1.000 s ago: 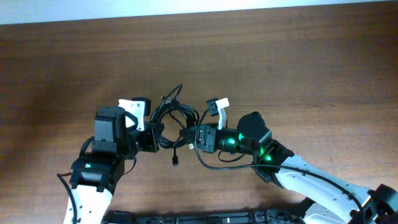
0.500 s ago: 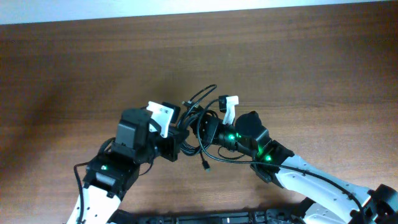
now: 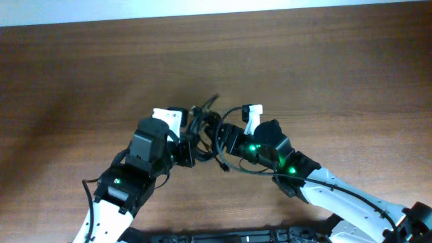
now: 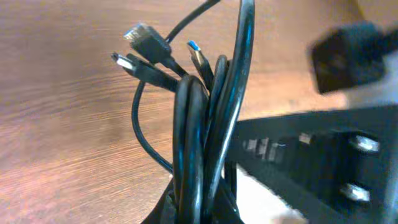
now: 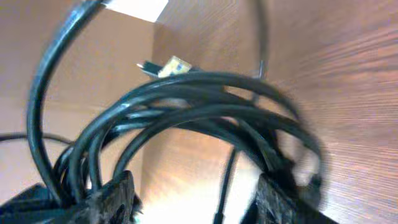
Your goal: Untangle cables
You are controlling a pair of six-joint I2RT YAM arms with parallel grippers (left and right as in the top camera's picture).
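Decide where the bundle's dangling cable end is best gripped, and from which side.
Likely the cord just behind its plug, from the robot's side: it hangs clear of the bundle there, while the left gripper and right gripper flank it.

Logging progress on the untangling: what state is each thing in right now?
cables: tangled in one bundle, plug ends sticking out loose, held between the two grippers.
left gripper: shut on the cables.
right gripper: spread around the bundle; grip unclear.
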